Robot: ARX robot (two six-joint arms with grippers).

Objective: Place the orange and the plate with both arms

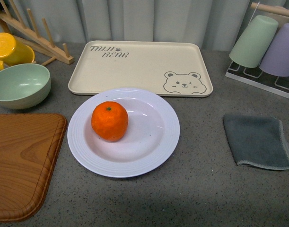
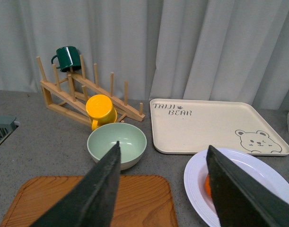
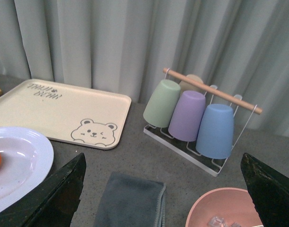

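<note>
From where I sit, the task is not finished yet: the orange (image 1: pixel 109 121) rests inside the plate (image 1: pixel 123 168), a little off-centre in the well, and the plate stands flat on the counter (image 1: pixel 201 189). Neither arm shows in the front view. Where the plate is meant to go I cannot tell.

The left end effector (image 2: pixel 163 144) is about half open and holds nothing. Closest below it is the wooden cutting board (image 2: pixel 87 203). The plate lies just ahead and to its right side, with its rim partly hidden behind the right-hand finger and only a sliver of orange showing there. The mint-green bowl (image 2: pixel 130 137) sits ahead, and the bear tray (image 2: pixel 215 123) lies beyond that.

The right end effector (image 3: pixel 163 156) is wide apart and also empty. A grey cloth (image 3: pixel 130 201) lies nearest, between its fingers, with a pink bowl (image 3: pixel 224 208) beside that. The plate and orange are off to its left and well apart from it, and the cup rack (image 3: pixel 201 118) stands further ahead.
</note>
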